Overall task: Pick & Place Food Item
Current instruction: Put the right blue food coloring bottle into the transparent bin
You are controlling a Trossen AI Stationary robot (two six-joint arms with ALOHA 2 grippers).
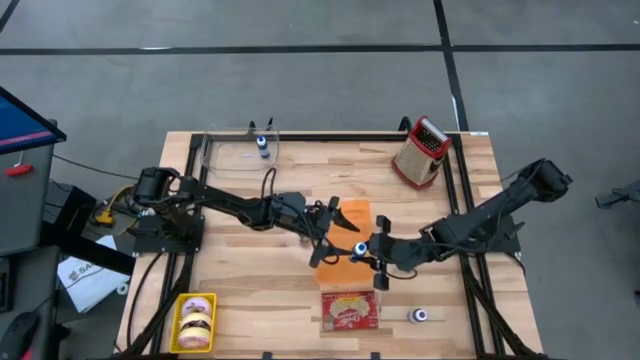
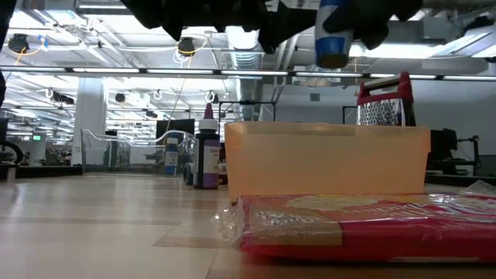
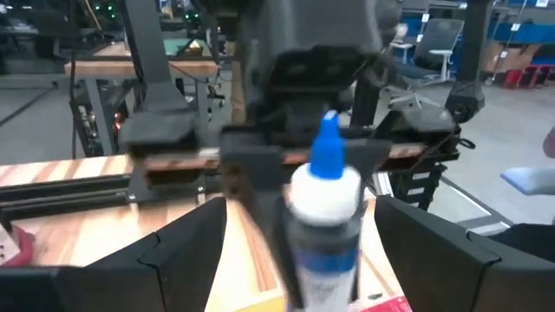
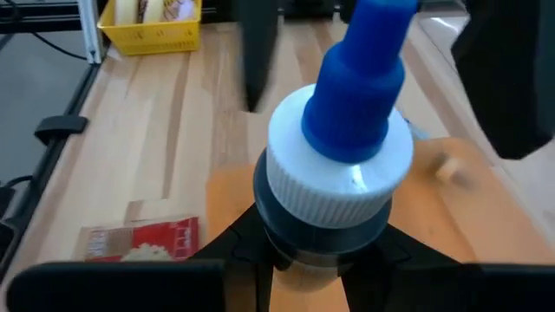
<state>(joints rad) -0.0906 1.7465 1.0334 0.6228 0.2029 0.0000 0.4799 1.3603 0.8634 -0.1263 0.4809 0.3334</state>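
Observation:
A small bottle (image 4: 338, 165) with a blue nozzle and a white cap is held up in the air by my right gripper (image 1: 372, 252), which is shut on it. In the low view the bottle (image 2: 333, 39) hangs above the orange bin (image 2: 325, 159). The orange bin (image 1: 340, 268) stands on the table at its middle. My left gripper (image 1: 338, 222) stands open just left of the bottle, pointing level at it. In the left wrist view the bottle (image 3: 325, 208) shows between the two spread fingers, which stay apart from it. My right gripper pinches the bottle's body just below the white cap (image 4: 316, 238) between its two fingers. The fingers come from the table's right side, slanting down. The bottle stands roughly upright with its nozzle up, lifted clear above the orange bin.
A red food packet (image 1: 350, 310) lies near the front edge, with a small bottle (image 1: 420, 316) to its right. A yellow tray of doughnuts (image 1: 195, 322) sits at the front left. A red-framed grater (image 1: 420, 150) stands at the back right, and a clear box (image 1: 235, 150) at the back left.

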